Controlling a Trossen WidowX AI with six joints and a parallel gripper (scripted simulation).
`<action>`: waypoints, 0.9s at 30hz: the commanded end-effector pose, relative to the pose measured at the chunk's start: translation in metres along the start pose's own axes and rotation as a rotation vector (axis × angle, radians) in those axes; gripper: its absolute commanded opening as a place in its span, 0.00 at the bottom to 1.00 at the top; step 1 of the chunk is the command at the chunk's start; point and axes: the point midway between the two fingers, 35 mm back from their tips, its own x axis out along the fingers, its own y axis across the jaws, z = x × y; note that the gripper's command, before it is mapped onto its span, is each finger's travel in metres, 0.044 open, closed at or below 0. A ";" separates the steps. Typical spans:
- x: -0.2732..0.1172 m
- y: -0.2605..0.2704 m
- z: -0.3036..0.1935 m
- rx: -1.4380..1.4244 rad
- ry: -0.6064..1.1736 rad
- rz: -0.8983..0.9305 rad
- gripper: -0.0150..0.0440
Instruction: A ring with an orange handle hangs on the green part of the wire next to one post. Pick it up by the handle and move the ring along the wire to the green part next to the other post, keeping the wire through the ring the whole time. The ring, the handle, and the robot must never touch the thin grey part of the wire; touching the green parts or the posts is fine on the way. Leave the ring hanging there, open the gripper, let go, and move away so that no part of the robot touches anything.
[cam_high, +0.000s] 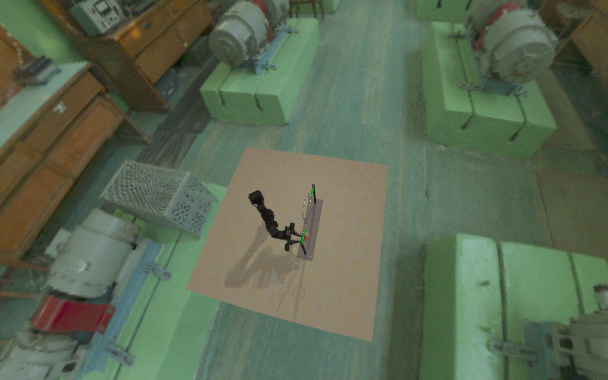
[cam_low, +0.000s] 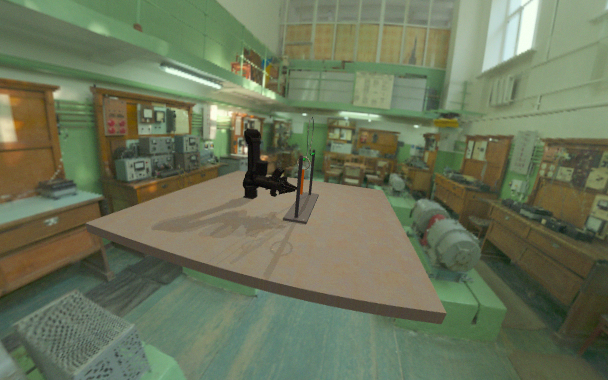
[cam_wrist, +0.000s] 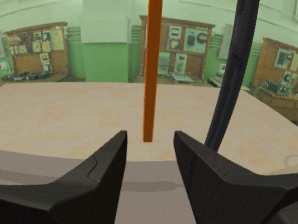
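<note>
The orange handle hangs down from the ring, beside the near post. The ring is around the wire at the near green part; its exact clearance is too small to tell. The far green part is by the far post. My gripper is partly open and empty. It is level, low, and faces the handle. In the wrist view the handle's lower end shows between and beyond the fingertips; the post stands behind the right finger.
The thin grey wire rises in an arch between the posts. Both posts stand on a dark base plate, which lies on the tan table. The near post is close to my right finger.
</note>
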 end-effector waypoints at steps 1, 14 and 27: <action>0.009 -0.003 0.001 0.002 -0.002 -0.003 0.53; 0.029 -0.003 0.002 0.001 -0.003 -0.003 0.53; 0.049 -0.001 0.002 0.002 -0.007 -0.003 0.53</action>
